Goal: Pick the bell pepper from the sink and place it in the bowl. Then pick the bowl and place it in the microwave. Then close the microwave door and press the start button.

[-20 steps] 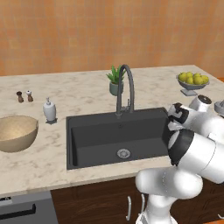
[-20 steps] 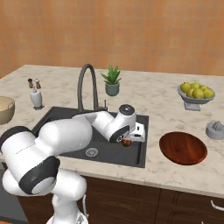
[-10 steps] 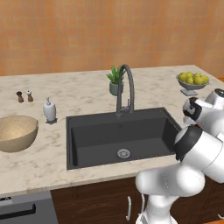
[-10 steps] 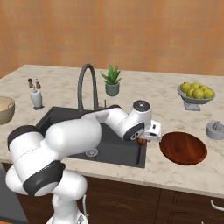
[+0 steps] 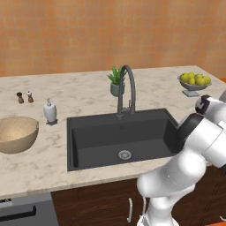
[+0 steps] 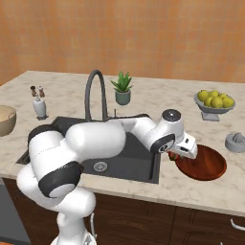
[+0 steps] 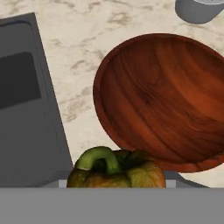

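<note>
My gripper (image 6: 178,155) is shut on the bell pepper (image 6: 172,156), a small orange-red lump with a green stem (image 7: 116,171) at the bottom of the hand view. It hangs just above the counter at the left rim of the shallow red-brown bowl (image 6: 206,165), between the bowl and the right edge of the black sink (image 6: 136,162). In the hand view the bowl (image 7: 166,96) lies right beyond the pepper, with the sink (image 7: 26,109) to the left. The basin (image 5: 101,137) holds nothing but its drain.
A grey bowl of lemons (image 6: 214,101) stands behind the red-brown bowl and a grey juicer (image 6: 237,142) to its right. The arched faucet (image 5: 126,88) and a potted plant (image 5: 115,81) are behind the sink. A tan wooden bowl (image 5: 15,134) and soap dispenser (image 5: 50,111) stand at the left.
The hand has swung right with the bell pepper, from over the sink's right side to the counter at the bowl's left rim.
</note>
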Robot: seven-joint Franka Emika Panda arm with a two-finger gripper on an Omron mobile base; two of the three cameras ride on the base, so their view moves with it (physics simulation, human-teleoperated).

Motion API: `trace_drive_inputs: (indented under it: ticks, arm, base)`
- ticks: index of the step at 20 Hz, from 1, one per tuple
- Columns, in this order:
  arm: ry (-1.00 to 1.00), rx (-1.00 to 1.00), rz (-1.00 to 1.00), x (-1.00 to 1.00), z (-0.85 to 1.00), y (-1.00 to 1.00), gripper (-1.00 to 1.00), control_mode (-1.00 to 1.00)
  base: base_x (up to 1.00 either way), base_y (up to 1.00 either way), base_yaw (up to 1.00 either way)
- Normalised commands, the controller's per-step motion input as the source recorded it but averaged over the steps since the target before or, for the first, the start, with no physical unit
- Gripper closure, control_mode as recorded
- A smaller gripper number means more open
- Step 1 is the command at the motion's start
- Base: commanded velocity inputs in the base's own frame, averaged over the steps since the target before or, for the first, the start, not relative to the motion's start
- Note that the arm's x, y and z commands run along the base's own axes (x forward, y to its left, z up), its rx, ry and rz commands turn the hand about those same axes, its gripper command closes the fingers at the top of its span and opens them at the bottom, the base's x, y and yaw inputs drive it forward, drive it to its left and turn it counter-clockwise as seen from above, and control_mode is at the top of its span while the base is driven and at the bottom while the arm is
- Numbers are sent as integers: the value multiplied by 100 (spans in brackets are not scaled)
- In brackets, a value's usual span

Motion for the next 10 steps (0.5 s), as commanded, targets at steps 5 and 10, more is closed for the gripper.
trace_drive_inputs:
  ticks: [5, 10]
  arm:
    - [0, 3, -13, 8, -5, -70, 100, -100]
    - [0, 2, -3, 28, -19, -45, 100, -100]
  base:
    - [0, 0, 0]
    - [0, 0, 0]
